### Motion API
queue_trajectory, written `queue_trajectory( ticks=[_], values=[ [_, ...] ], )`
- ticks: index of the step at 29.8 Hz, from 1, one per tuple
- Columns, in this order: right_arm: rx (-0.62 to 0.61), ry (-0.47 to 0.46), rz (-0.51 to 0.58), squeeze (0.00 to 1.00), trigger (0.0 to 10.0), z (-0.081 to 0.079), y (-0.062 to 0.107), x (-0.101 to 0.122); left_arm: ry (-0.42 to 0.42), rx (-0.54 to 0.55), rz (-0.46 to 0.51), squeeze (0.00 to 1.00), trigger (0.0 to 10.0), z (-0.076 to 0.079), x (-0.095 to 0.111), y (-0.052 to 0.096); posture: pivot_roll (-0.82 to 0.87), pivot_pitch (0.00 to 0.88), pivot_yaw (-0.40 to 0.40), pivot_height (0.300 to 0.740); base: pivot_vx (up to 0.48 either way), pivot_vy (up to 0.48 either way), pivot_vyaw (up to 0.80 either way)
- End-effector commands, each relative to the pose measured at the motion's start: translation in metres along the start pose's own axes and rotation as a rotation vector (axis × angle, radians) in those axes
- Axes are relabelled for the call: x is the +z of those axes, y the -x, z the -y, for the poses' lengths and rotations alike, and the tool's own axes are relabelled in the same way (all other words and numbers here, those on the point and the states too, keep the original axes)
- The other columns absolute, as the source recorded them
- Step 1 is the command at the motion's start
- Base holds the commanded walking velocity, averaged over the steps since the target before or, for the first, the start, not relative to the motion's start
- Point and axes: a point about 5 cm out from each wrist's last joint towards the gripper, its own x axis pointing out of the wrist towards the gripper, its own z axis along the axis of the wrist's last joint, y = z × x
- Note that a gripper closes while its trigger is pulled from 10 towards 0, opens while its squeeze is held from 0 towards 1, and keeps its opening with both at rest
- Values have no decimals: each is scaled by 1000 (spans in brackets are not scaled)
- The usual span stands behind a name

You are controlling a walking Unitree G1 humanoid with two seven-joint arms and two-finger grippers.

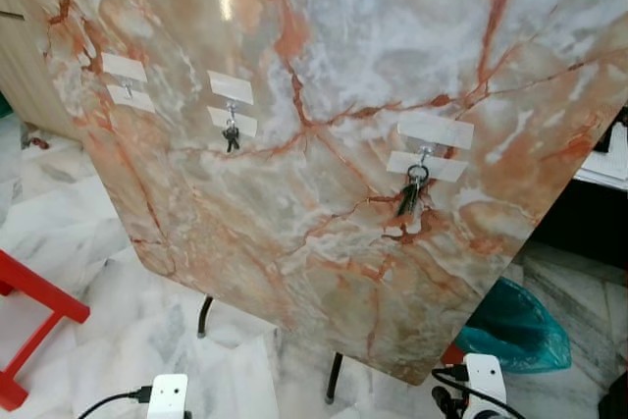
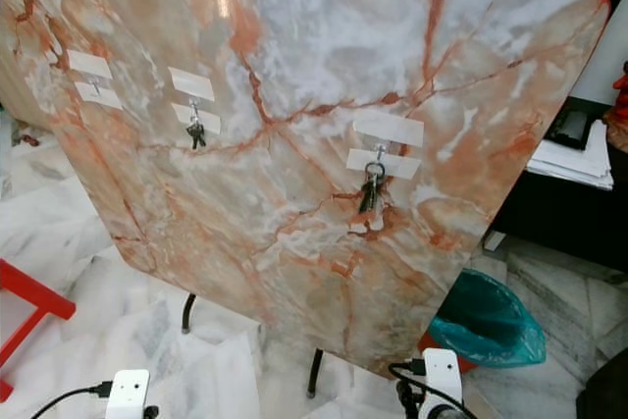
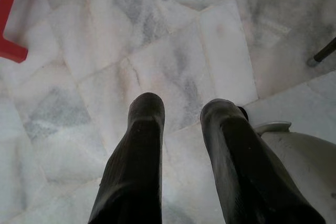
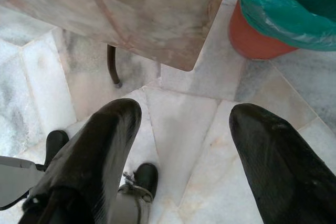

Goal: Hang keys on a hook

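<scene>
**Keys look hung already, both our arms are just dangling**

We're facing the big marble-pattern board (image 1: 324,144), which is propped up at a tilt on thin dark legs (image 1: 334,378), presumably so it works like a wall for the hooks. Three hooks are stuck on, each held between two strips of pale tape. The right hook (image 1: 424,152) carries a dark bunch of keys (image 1: 412,193) hanging by its ring, so gravity keeps it straight down against the glossy slab. The middle hook (image 1: 232,108) has a smaller key set (image 1: 231,136). The left hook (image 1: 128,85) looks bare.

Our left gripper (image 3: 181,129) points at the white veined floor tiles (image 3: 79,103), rubbery black fingers a little apart, nothing between them. The right gripper (image 4: 184,145) is spread wider, also empty, over the floor beside the orange bin with its teal bag (image 4: 278,9).

We'd say the job's done, or one more bunch is needed for the bare hook.
</scene>
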Motion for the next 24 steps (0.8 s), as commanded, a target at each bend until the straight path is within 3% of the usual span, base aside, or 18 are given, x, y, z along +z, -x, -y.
queue_trajectory(
  ticks=[1, 24],
  values=[
    [-7, -24, 12, 0, 10000, 1, 0, 1, 20, 13, -33, 0, 10000, -2, -8, 2, 22, 11, -40, 740, 0, 247, 0],
    [2, -14, 5, 0, 10000, -3, -1, 2, 18, 23, -34, 0, 10000, -7, -8, 1, 39, 19, -33, 740, 0, 267, 0]
  ],
)
